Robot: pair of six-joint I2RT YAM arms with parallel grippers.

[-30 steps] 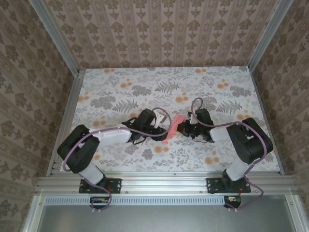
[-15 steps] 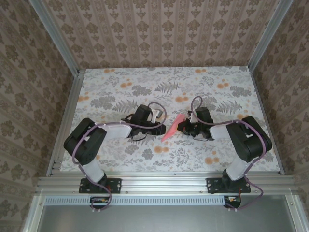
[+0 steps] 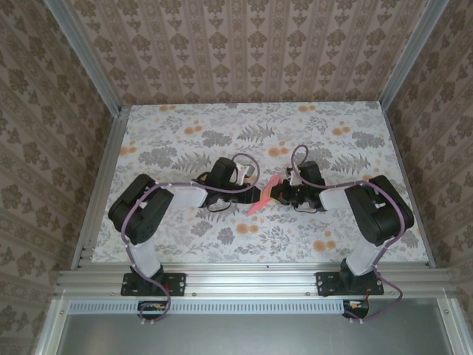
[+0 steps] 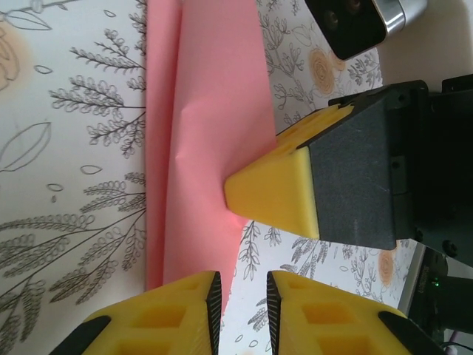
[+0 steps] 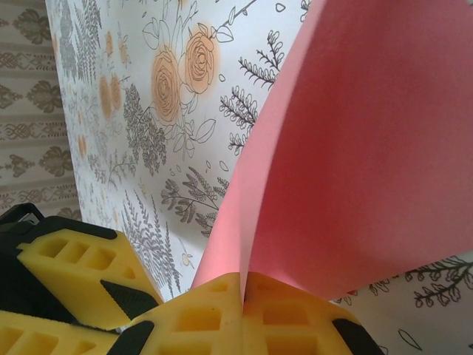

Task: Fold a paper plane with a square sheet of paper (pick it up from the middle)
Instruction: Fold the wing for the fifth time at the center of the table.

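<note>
The paper plane (image 3: 260, 200) is a pink-red folded strip in the middle of the table, lifted a little with its point down-left. My right gripper (image 3: 276, 194) is shut on its centre crease; in the right wrist view the paper plane (image 5: 355, 148) fans up out of the closed right gripper (image 5: 242, 285). My left gripper (image 3: 253, 194) faces it from the left. In the left wrist view the left gripper (image 4: 242, 285) stands narrowly open with the tabletop showing in the gap. The edge of the paper plane (image 4: 207, 111) lies beside its left finger (image 4: 185, 303).
The flower-printed tabletop (image 3: 222, 126) is bounded by wallpapered walls and aluminium rails (image 3: 244, 279) at the front and sides. In the right wrist view the left arm's yellow fingers (image 5: 81, 274) sit close at lower left. The two grippers are almost touching.
The left arm has swung right and closer to the paper, and its jaws have narrowed. The paper's point has dropped toward the table. The right gripper has kept its grip.
</note>
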